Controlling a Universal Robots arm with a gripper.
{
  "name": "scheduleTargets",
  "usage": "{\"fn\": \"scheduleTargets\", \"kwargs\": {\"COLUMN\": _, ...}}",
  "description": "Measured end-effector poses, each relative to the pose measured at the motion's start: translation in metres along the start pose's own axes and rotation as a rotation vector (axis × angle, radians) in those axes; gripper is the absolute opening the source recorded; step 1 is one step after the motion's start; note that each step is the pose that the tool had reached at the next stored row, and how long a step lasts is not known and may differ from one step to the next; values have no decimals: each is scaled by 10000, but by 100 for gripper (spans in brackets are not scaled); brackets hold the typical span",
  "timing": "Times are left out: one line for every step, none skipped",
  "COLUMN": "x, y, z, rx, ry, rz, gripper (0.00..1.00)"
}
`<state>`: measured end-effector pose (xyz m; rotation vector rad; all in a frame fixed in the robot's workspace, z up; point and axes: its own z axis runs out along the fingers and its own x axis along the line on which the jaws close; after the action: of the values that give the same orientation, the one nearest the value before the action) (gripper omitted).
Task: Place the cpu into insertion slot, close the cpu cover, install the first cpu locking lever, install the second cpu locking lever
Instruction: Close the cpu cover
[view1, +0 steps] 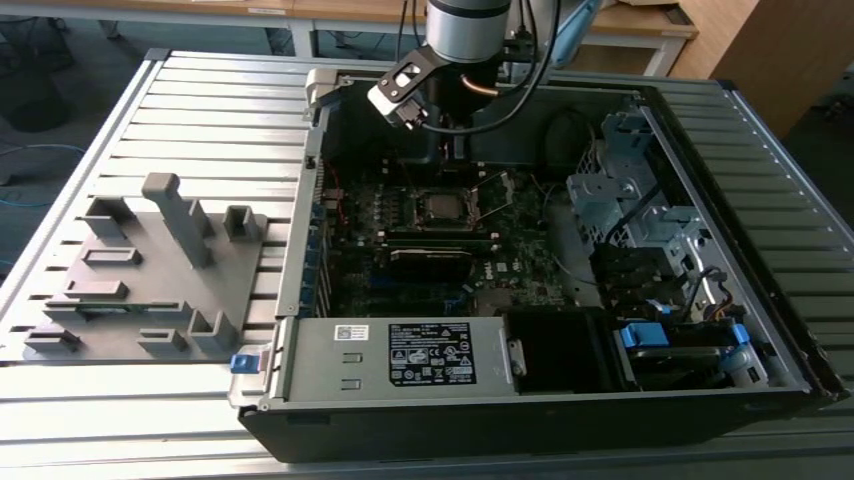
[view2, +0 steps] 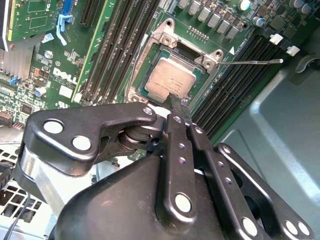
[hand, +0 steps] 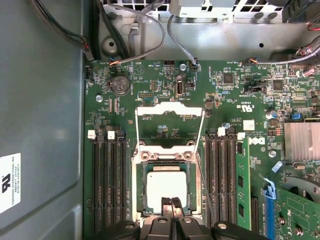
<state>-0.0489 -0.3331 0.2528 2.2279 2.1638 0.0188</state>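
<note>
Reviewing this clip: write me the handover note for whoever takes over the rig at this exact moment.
Gripper: shut, nothing held, tips over one edge of the cpu; whether they touch it cannot be told.
Cpu: lying flat in the socket on the motherboard.
Cpu cover: swung open, lying back away from the socket.
Locking lever: unlatched, sticking out sideways from the socket; the other lever is hard to make out.
Done: cpu placed.
Left: cover not closed, neither lever seen latched.
</note>
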Motion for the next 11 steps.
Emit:
{"fn": "scheduleTargets", "kwargs": {"x": 0, "y": 0, "z": 0, "rx": 0, "ry": -1, "rz": -1, "gripper": 10}}
{"fn": "scheduleTargets", "kwargs": {"x": 0, "y": 0, "z": -2, "rx": 2, "ry": -3, "rz": -1, "gripper": 10}}
{"fn": "scheduleTargets", "kwargs": {"x": 0, "y": 0, "z": -2, "rx": 1, "ry": -2, "rz": 0, "gripper": 10}}
{"fn": "scheduleTargets", "kwargs": {"x": 0, "y": 0, "z": -2, "rx": 1, "ry": -2, "rz": 0, "gripper": 10}}
{"fn": "scheduleTargets", "kwargs": {"x": 0, "y": 0, "z": -2, "rx": 1, "ry": -2, "rz": 0, "gripper": 10}}
{"fn": "scheduleTargets", "kwargs": {"x": -1, "y": 0, "z": -6, "rx": 4, "ry": -6, "rz": -1, "gripper": 10}}
{"fn": "scheduleTargets", "kwargs": {"x": -1, "y": 0, "z": -12, "rx": 4, "ry": -8, "rz": -1, "gripper": 10}}
{"fn": "scheduleTargets", "kwargs": {"x": -1, "y": 1, "z": -16, "rx": 2, "ry": -5, "rz": -1, "gripper": 10}}
{"fn": "scheduleTargets", "kwargs": {"x": -1, "y": 1, "z": -22, "rx": 2, "ry": -3, "rz": 0, "gripper": 10}}
{"fn": "scheduleTargets", "kwargs": {"x": -1, "y": 1, "z": -28, "rx": 2, "ry": -3, "rz": 0, "gripper": 10}}
{"fn": "scheduleTargets", "kwargs": {"x": -1, "y": 1, "z": -36, "rx": 2, "ry": -3, "rz": 0, "gripper": 10}}
